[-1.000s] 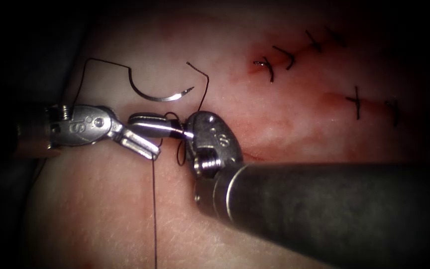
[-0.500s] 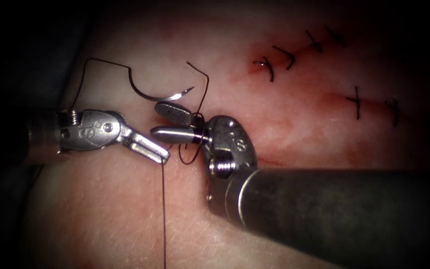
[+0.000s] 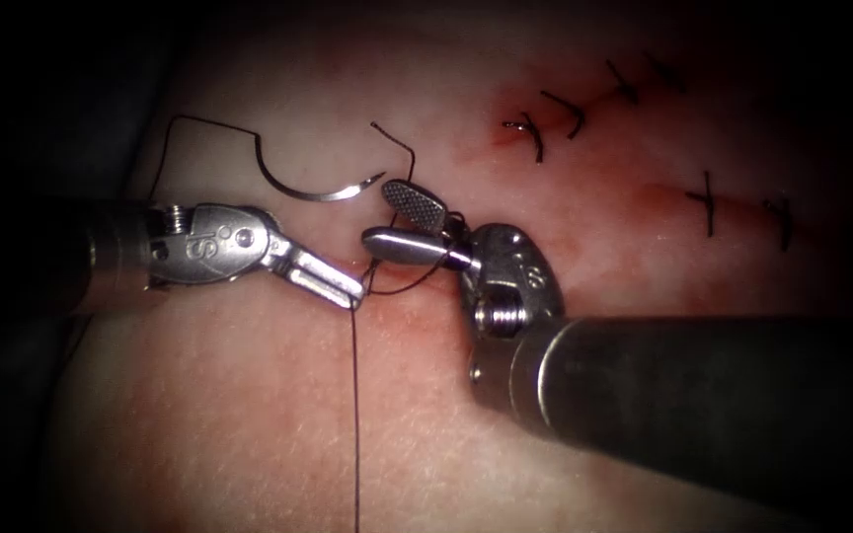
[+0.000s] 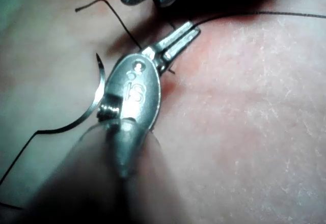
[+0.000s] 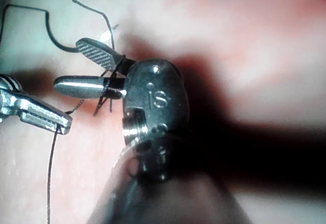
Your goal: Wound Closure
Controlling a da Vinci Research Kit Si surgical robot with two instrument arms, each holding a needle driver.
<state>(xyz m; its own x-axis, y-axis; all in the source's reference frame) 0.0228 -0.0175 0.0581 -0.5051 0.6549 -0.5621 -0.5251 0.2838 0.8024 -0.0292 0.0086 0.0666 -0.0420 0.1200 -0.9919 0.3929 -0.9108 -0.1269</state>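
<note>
**Needle free on tissue, left end effector on thread, right one open with wraps**

We see the needle point(image 3: 313, 185) lying loose on the tissue point(image 3: 249, 424), held by neither tool and not in the tissue, just above and between the two tips, tip pointing right. The left end effector point(image 3: 348, 293) has its jaws closed on the thread point(image 3: 355, 415), which drops straight down from the tip. The right end effector point(image 3: 395, 222) has its jaws spread wide and grips nothing; thread is looped around the base of its jaws, best seen in the right wrist view point(image 5: 109, 89). A free thread tail point(image 3: 402, 148) curls up just above the right tool. Finished stitches point(image 3: 545, 118) sit well apart, to the upper right. Red fluid point(image 3: 417, 316) stains the tissue under the two tips.
</note>
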